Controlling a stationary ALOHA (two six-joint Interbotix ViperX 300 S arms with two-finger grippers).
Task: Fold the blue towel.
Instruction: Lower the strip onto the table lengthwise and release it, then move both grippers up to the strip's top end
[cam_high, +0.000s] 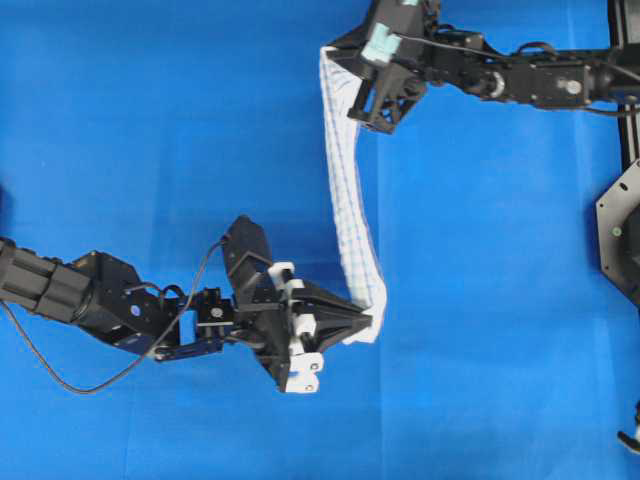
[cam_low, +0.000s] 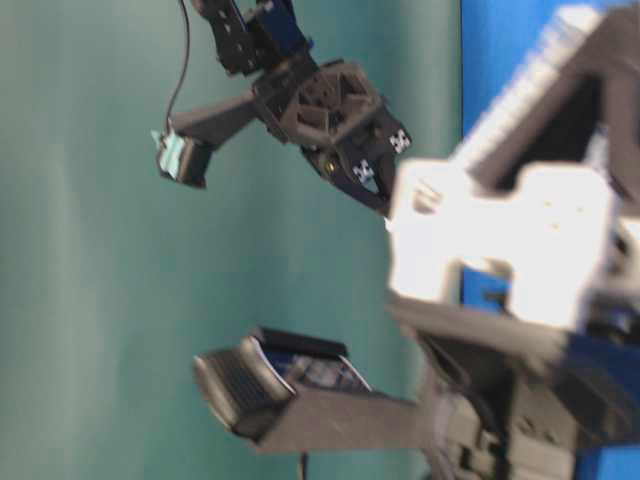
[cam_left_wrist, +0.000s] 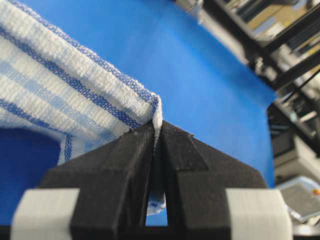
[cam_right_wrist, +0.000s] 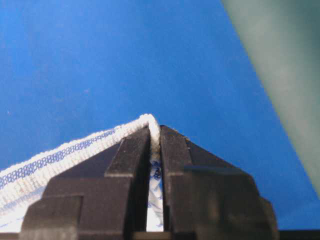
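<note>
In the overhead view the blue table cover (cam_high: 150, 120) fills almost the whole frame. At the lower left the left arm reaches in from the frame edge, with a thin black cable (cam_high: 100, 375) looping beneath it onto the cover. The left gripper (cam_high: 368, 322) sits just below centre, pointing right. The white towel with a blue check pattern hangs as a narrow, gathered strip between the two grippers, running from the upper middle of the frame down to the lower middle, curving slightly to the right near its lower end. The right gripper (cam_high: 345, 62) is at the top, right of centre, its arm stretching away to the upper right edge. A dark metal frame (cam_high: 622, 200) stands along the right edge.

The table-level view is blurred: one arm hangs at the upper middle against a green backdrop (cam_low: 90, 250), and a white and black gripper body fills the right side and blocks much of the scene.

In the left wrist view the left gripper's fingers (cam_left_wrist: 135, 165) are pressed nearly together, pinching a hemmed corner of the towel (cam_left_wrist: 60, 90), which spreads to the upper left. In the right wrist view the right gripper's fingers (cam_right_wrist: 175, 155) are likewise clamped on a towel edge (cam_right_wrist: 60, 155) that trails to the lower left.
</note>
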